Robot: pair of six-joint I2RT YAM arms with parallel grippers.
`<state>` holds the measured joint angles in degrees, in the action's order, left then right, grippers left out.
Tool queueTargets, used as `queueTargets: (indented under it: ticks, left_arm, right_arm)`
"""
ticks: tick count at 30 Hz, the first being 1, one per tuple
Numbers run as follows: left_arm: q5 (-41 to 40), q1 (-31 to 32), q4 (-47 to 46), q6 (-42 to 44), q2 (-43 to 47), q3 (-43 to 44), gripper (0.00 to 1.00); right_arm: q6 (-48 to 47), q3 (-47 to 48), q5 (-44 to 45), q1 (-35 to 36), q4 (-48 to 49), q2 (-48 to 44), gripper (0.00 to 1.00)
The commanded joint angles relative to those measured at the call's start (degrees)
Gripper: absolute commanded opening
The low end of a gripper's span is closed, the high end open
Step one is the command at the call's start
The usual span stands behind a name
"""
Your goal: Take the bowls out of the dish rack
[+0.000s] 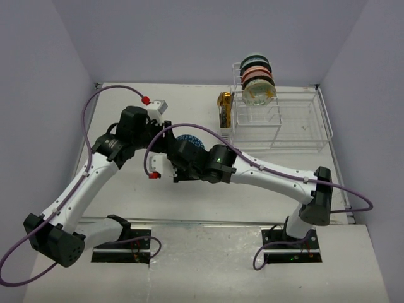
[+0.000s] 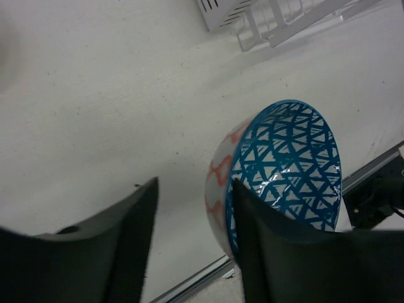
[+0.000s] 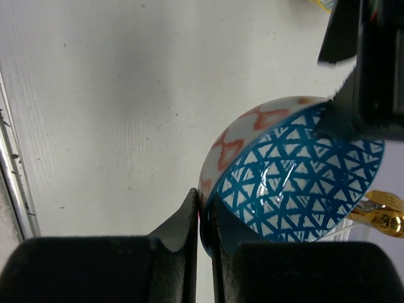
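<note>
One bowl (image 1: 189, 142), blue triangle lattice inside and white with orange marks outside, is held on edge above the table between both arms. My right gripper (image 3: 202, 197) is shut on its rim (image 3: 297, 189), one finger inside and one outside. My left gripper (image 2: 194, 183) straddles the opposite rim of the same bowl (image 2: 290, 158). Its right finger lies against the patterned inside, and its left finger stands apart from the outer wall with table showing between. Several more bowls (image 1: 257, 79) stand upright in the slots of the white wire dish rack (image 1: 278, 120) at the back right.
A gold-brown utensil holder (image 1: 225, 104) hangs on the rack's left side and shows in the right wrist view as a gold shape (image 3: 379, 214). The rack's corner (image 2: 278, 19) appears at the top of the left wrist view. Purple cables loop around both arms.
</note>
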<state>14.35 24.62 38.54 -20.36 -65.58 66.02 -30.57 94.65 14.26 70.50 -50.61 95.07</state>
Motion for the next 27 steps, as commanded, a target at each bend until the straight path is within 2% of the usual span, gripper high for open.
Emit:
queueTargets:
  ticks: [1, 2, 5, 6, 7, 9, 13, 15, 16, 19, 21, 23, 24, 27]
  left_arm:
    - [-10.46, 1.92, 2.5, 1.55, -1.83, 3.41, 0.41]
    - [-11.53, 2.01, 2.76, 1.46, -2.0, 3.59, 0.35]
    - [-12.59, 2.53, 2.85, 1.55, -3.23, 4.12, 0.34]
    - [-13.2, 2.88, 2.85, 1.64, -3.85, 4.2, 0.3]
    - [-13.64, 3.67, 2.85, 1.64, -4.29, 4.21, 0.25]
    - [-14.08, 4.29, 2.94, 1.64, -5.08, 3.94, 0.0]
    - [-18.12, 4.56, 1.71, 0.42, -4.74, 2.63, 0.0]
    - [-20.84, 4.56, -0.57, -0.99, -3.5, 1.92, 0.0]
    - [-22.07, 4.47, -1.1, -1.52, -3.24, 1.92, 0.0]
    - [-25.59, 4.3, -2.42, -3.28, -3.5, 2.88, 0.0]
    - [-27.0, 3.42, -4.0, -4.42, -4.46, 3.33, 0.0]
    - [-23.86, -1.31, -7.68, -4.86, -5.69, 3.15, 0.0]
    - [-19.49, -6.99, -9.0, -6.0, -6.13, 2.89, 0.0]
    - [-16.98, -14.92, -14.54, -8.89, -8.59, 2.27, 0.0]
  right_arm:
    - [-1.87, 5.36, 5.51, 0.34, -0.71, 1.43, 0.0]
    - [-1.6, 5.89, 5.69, 0.34, -0.89, 1.79, 0.0]
    - [-1.69, 7.65, 5.86, 0.43, -1.16, 2.93, 0.0]
    - [-1.69, 7.91, 6.39, 0.52, -0.03, 3.02, 0.0]
    - [-1.86, 8.09, 6.65, 0.6, 0.33, 3.11, 0.0]
    - [-1.95, 8.7, 8.23, 0.6, 1.21, 3.46, 0.0]
    - [-1.87, 7.48, 9.21, 0.52, 4.81, 3.11, 0.02]
    - [-1.08, 4.94, 10.26, 0.43, 8.4, 1.88, 0.29]
    - [-0.46, 3.88, 10.35, 0.34, 9.38, 1.44, 0.59]
    - [2.25, 0.72, 10.52, -0.45, 12.02, -1.45, 0.99]
    - [3.49, -2.43, 10.61, -1.06, 14.73, -5.3, 0.99]
    - [4.72, -7.52, 10.26, -1.33, 17.55, -8.74, 0.99]
    - [5.16, -9.2, 10.09, -1.5, 20.61, -10.67, 0.99]
    - [8.94, -15.27, 9.99, -1.68, 24.4, -18.06, 0.99]
